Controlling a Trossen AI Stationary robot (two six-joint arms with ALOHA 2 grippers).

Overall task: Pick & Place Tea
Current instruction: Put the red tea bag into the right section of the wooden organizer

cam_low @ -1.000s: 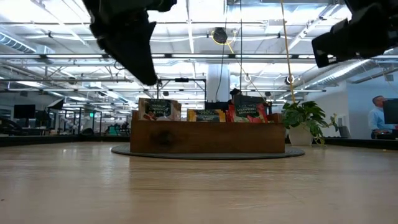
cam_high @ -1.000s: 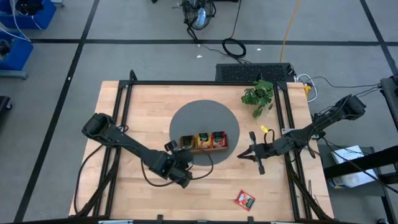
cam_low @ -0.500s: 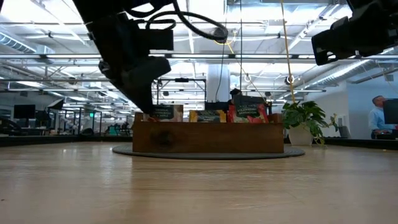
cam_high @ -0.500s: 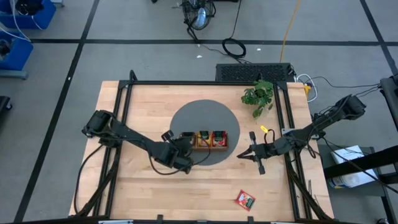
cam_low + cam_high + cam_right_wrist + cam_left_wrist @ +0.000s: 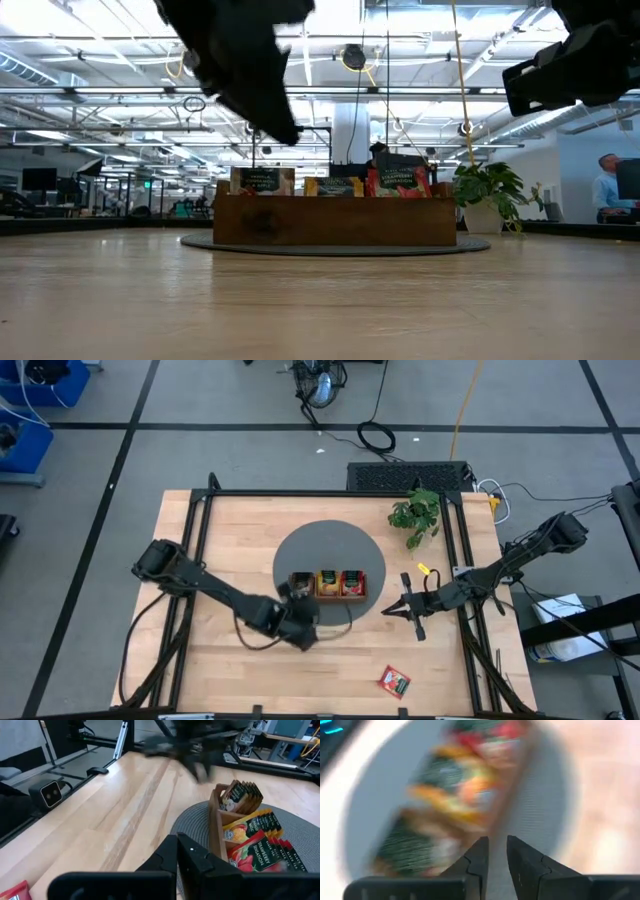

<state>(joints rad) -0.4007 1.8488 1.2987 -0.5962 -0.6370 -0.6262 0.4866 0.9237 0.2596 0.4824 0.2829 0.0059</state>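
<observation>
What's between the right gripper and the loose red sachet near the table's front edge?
Nothing visible. Bare wood lies between the right gripper and the red sachet; the tray sits off to the side on the grey mat.

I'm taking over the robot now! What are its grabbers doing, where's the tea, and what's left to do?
Left gripper: near the tray's brown end, jaws a little apart, holding nothing.
Right gripper: parked beside the mat, jaws shut, empty.
Tea: brown, yellow and red sachets stand sorted in the wooden tray.
Left to do: one red sachet lies loose on the table near the front edge; it probably goes in the red compartment.
</observation>
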